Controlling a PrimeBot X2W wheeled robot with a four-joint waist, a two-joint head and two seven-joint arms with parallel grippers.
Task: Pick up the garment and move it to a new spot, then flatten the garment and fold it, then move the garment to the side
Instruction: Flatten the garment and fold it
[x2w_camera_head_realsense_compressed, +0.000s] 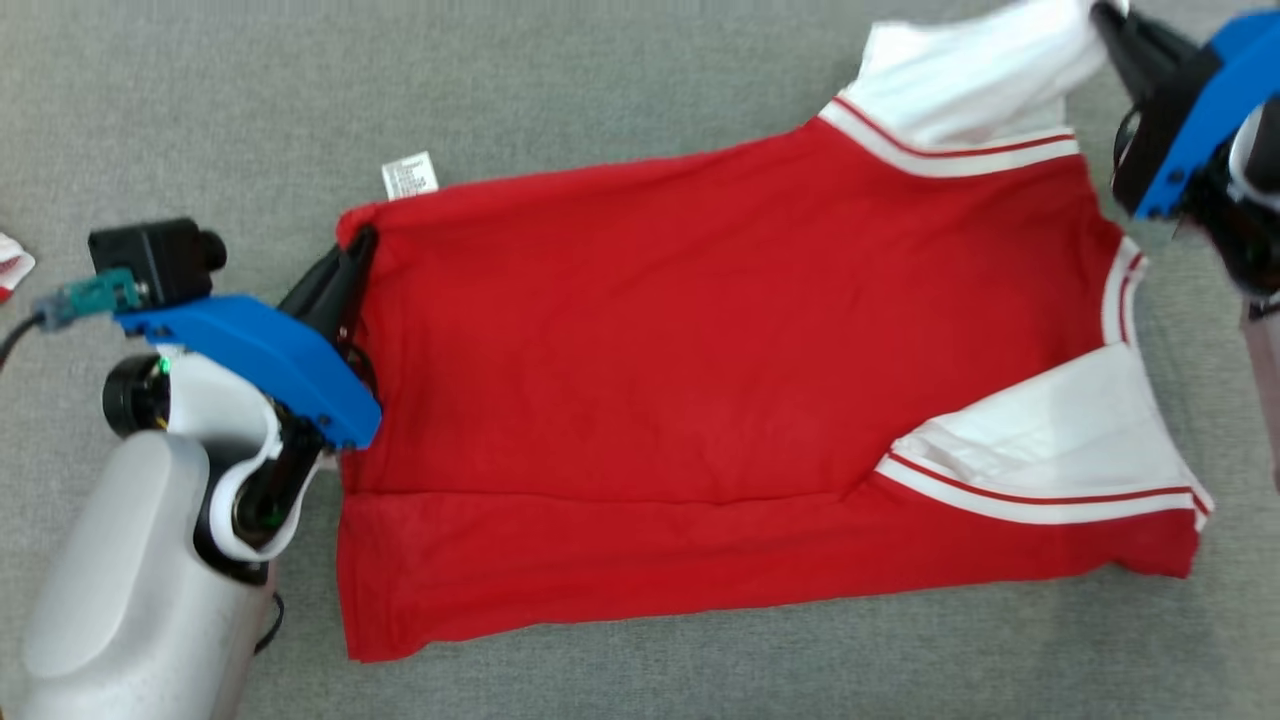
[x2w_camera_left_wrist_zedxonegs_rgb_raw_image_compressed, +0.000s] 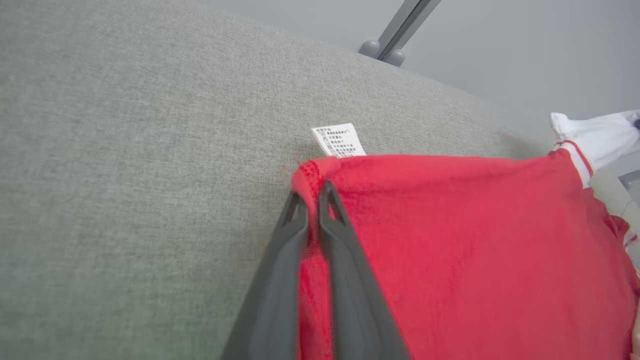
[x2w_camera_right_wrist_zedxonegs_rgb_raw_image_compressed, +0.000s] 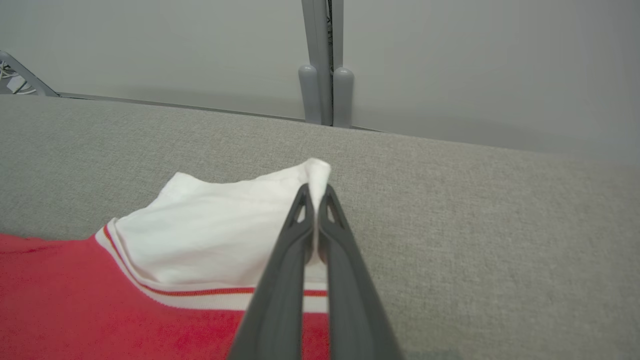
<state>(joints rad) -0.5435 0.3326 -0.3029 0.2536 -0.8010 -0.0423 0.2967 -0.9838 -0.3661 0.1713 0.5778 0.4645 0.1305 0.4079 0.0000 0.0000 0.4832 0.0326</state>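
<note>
- One red short-sleeved garment (x2w_camera_head_realsense_compressed: 640, 380) lies spread on the grey fabric-covered table (x2w_camera_head_realsense_compressed: 200, 100), with its hem towards the robot's left.
- It has two white sleeves with red-striped bands. The far sleeve (x2w_camera_head_realsense_compressed: 960, 85) is held at its tip, and the near sleeve (x2w_camera_head_realsense_compressed: 1050, 440) lies flat against the red body.
- One white care label (x2w_camera_head_realsense_compressed: 410, 177) pokes out beside the far hem corner.
- There are two grippers. The left gripper (x2w_camera_head_realsense_compressed: 352, 250) has its fingers pinching that red hem corner, and the right gripper (x2w_camera_head_realsense_compressed: 1100, 20) has its fingers pinching the far sleeve's tip.
</note>
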